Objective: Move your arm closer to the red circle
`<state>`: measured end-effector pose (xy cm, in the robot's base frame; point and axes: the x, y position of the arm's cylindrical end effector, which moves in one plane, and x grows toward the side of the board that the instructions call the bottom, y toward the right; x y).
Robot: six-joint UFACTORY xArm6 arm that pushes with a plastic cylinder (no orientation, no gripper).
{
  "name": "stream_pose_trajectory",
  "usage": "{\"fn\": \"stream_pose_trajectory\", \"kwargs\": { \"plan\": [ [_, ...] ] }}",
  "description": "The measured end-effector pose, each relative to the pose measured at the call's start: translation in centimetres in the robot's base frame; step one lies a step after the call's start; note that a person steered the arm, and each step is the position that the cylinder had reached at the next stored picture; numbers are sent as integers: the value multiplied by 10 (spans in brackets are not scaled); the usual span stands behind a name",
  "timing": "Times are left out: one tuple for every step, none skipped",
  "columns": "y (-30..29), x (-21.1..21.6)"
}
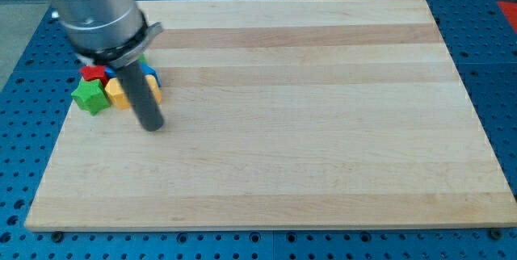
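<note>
A tight cluster of small blocks sits near the board's left edge. A red block [94, 73], its shape unclear, lies at the cluster's top left, partly hidden by the arm. A green star-like block [90, 96] is at the left, a yellow block [118, 94] beside it, and a blue block [149, 74] with another yellow piece [154, 89] at the right. My dark rod comes down over the cluster; my tip [151, 126] rests on the board just below and right of the blocks.
The wooden board [307, 115] lies on a blue perforated table [24, 131]. The arm's grey cylinder [93, 6] fills the view's top left and hides part of the cluster.
</note>
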<state>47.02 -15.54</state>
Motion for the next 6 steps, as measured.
{"fn": "stream_pose_trajectory", "kwargs": {
  "plan": [
    [43,-41],
    [61,-95],
    [49,-123],
    [25,-137],
    [-3,-146],
    [-30,-162]
  ]
}}
